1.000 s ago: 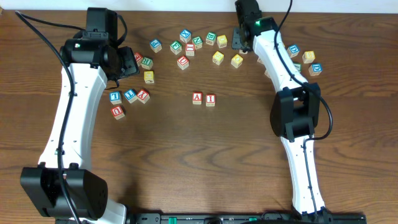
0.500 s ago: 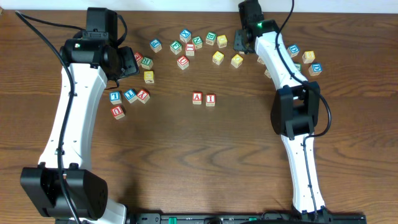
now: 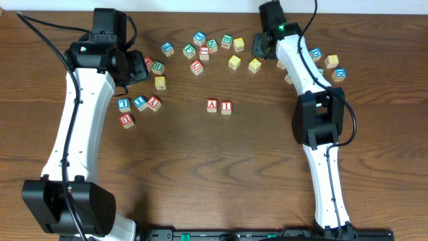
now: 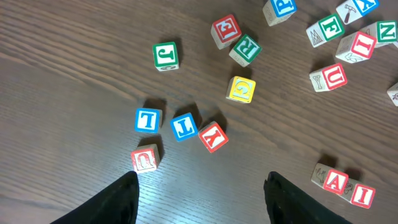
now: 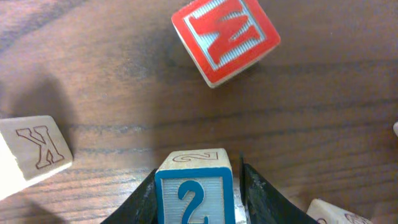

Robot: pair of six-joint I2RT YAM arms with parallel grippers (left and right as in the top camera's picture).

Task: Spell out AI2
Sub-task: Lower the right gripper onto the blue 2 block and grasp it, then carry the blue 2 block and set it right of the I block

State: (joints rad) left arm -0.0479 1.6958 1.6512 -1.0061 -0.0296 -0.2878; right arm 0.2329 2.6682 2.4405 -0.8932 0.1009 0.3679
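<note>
Fingers of the left gripper (image 4: 200, 182) stand spread above the wooden table (image 3: 200, 167), gripping nothing. At mid-table we see the red A cube (image 3: 212, 104) just beside the red I cube (image 3: 226, 106) on its right. Farther right, toward the back, the right gripper (image 5: 198, 174) is closing around the blue 2 cube (image 5: 194, 198), near a red-faced cube (image 5: 225, 38).

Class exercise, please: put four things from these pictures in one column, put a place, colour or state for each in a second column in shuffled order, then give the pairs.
Things
1. 2 cube
2. A cube
3. left gripper
4. G cube

Descriptions
a. open, nothing between its fingers
b. yellow face
c. right beside the I cube, mid-table
d. between the fingers of the right gripper

Pairs: 1-d, 2-c, 3-a, 4-b
</note>
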